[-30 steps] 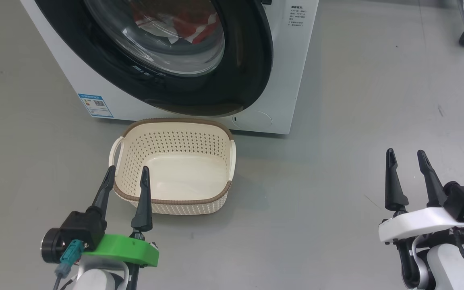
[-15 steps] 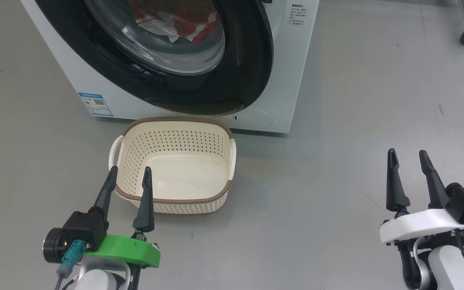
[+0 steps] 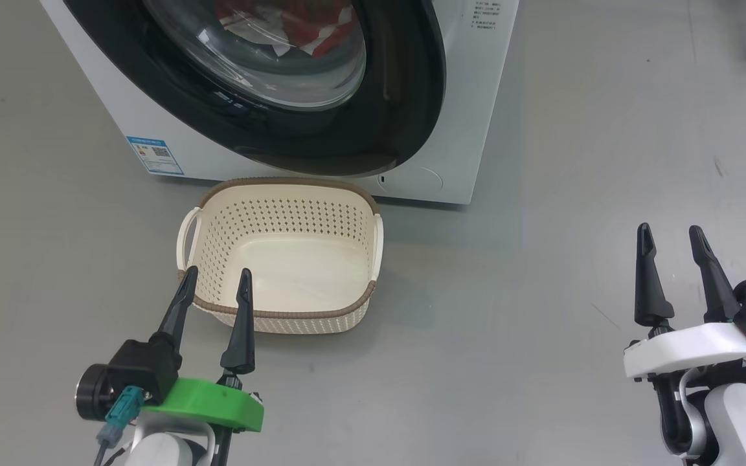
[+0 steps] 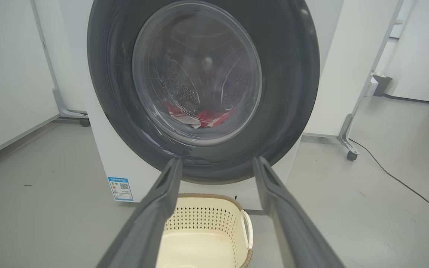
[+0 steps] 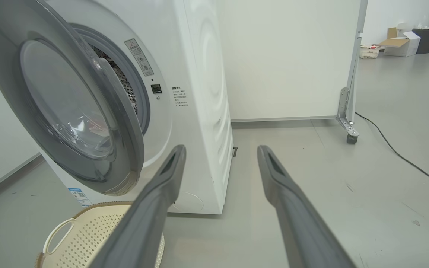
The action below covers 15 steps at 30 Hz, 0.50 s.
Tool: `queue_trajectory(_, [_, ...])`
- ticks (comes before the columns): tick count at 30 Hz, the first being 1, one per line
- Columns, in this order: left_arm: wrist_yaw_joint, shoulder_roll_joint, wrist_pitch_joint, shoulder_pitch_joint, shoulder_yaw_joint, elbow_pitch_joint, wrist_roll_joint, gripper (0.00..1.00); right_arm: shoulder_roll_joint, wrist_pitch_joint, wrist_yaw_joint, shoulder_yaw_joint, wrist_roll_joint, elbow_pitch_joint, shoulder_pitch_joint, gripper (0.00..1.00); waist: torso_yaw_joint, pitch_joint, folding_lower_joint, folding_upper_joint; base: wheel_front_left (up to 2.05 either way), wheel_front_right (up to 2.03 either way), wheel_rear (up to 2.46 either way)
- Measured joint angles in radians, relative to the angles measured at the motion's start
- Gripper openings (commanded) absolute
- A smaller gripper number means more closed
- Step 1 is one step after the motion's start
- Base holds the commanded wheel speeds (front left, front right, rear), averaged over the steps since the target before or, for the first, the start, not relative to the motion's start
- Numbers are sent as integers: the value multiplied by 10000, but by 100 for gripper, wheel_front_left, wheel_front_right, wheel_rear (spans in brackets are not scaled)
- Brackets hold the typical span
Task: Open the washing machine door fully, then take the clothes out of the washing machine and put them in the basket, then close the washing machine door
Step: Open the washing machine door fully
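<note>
Head view has the left pincer point(image 3: 218, 272) spread and empty, its tips showing against the near left corner of the basket point(image 3: 295, 183), which sits on the floor point(image 3: 541, 291) just before the washing machine point(image 3: 476, 97). Well apart to the right, the right pincer point(image 3: 667, 228) is spread and empty too. Partly ajar, the washing machine door point(image 3: 405, 97) shows red and white clothes point(image 3: 321, 29) behind its glass

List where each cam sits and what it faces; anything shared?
Head: on the head, looking forward-down at basket and washing machine door; left gripper, right gripper show, open.
Left wrist: on left arm, facing the door head-on, clothes behind glass; own fingers.
Right wrist: on right arm, facing the ajar door's edge; own fingers.
Shared: door and basket, all three.
</note>
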Motion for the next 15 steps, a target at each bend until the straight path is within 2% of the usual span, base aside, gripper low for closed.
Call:
queue_trajectory(6, [-15, 2, 0, -12, -232, -82, 0, 100, -102, 479, 40, -150, 274, -92, -679, 100, 98, 335, 0, 0, 0, 0, 0])
queue_trajectory(15, [-90, 2, 0, -351, -564, -163, -17, 100, -403, 1283, 282, -347, 663, -150, -2477, 100, 358, 1008, 0, 0, 0, 0, 0])
